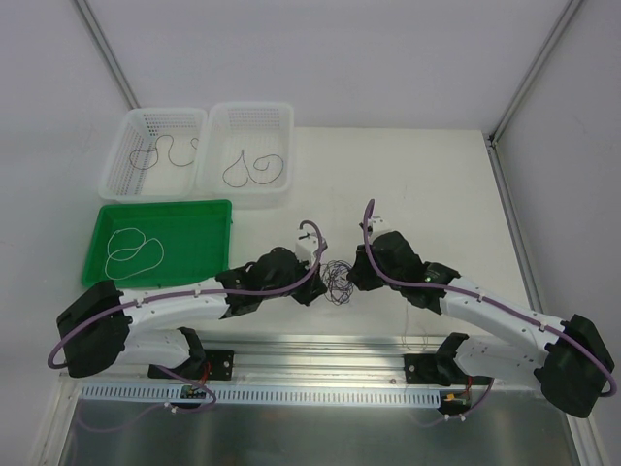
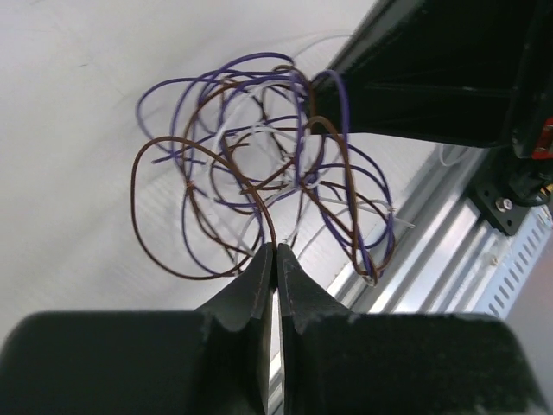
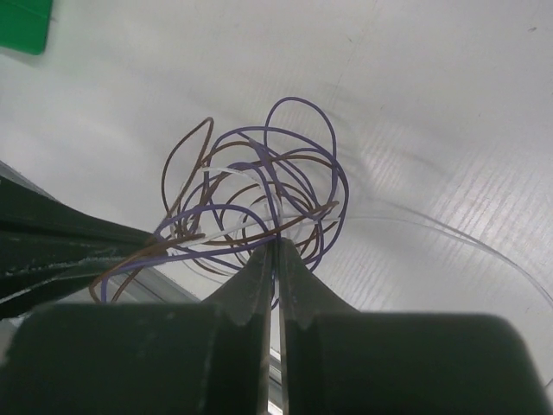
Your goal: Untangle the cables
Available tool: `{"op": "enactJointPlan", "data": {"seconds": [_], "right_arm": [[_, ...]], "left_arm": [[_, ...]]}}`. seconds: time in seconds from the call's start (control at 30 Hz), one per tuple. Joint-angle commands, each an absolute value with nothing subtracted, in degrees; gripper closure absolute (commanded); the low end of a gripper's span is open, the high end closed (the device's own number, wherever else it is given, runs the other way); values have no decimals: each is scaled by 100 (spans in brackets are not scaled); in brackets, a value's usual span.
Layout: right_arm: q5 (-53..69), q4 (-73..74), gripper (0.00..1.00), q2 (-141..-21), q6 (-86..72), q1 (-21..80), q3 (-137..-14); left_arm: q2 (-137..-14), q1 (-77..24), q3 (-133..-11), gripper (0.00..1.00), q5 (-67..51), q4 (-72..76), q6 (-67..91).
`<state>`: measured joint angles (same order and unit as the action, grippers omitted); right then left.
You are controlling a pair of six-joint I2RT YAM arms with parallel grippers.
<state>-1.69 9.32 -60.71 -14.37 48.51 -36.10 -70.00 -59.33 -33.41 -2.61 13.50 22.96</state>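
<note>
The cables (image 1: pixel 338 280) form one tangle of thin purple, brown and white loops, held between my two grippers just above the table. My left gripper (image 1: pixel 321 276) is shut; in the left wrist view its jaws (image 2: pixel 276 249) pinch a brown strand at the lower edge of the tangle (image 2: pixel 259 164). My right gripper (image 1: pixel 355 276) is shut; in the right wrist view its jaws (image 3: pixel 277 245) pinch a purple strand at the tangle's (image 3: pixel 259 186) near edge. Each gripper shows in the other's wrist view, touching the tangle from the opposite side.
Two white baskets (image 1: pixel 121 146) (image 1: pixel 250 107) stand at the back left, each with one dark cable in it. A green tray (image 1: pixel 102 218) in front of them holds a white cable (image 1: pixel 134 250). An aluminium rail (image 1: pixel 320 349) runs along the near edge.
</note>
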Motion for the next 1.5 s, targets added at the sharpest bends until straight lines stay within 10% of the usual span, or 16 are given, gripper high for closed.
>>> {"op": "enactJointPlan", "data": {"seconds": [0.0, 0.2, 0.6, 1.47], "right_arm": [[-307, 922, 99, -5898, -1406, 4825, -3806], [-738, 1607, 99, -5125, -1406, 4317, -3586], [-2143, 3629, 99, -3595, -1274, 2699, -4069], [-1161, 3314, 98, -4869, -1328, 967, -3595]], "left_arm": [[-6638, -5994, -3489, 100, 341, 1161, 2224], [-5820, -5750, -3717, 100, 2424, -742, 2460], [-4509, -4491, -3858, 100, 3058, -2205, 2988], [-4165, -4201, -7278, 100, 3113, -3612, 1406]]}}
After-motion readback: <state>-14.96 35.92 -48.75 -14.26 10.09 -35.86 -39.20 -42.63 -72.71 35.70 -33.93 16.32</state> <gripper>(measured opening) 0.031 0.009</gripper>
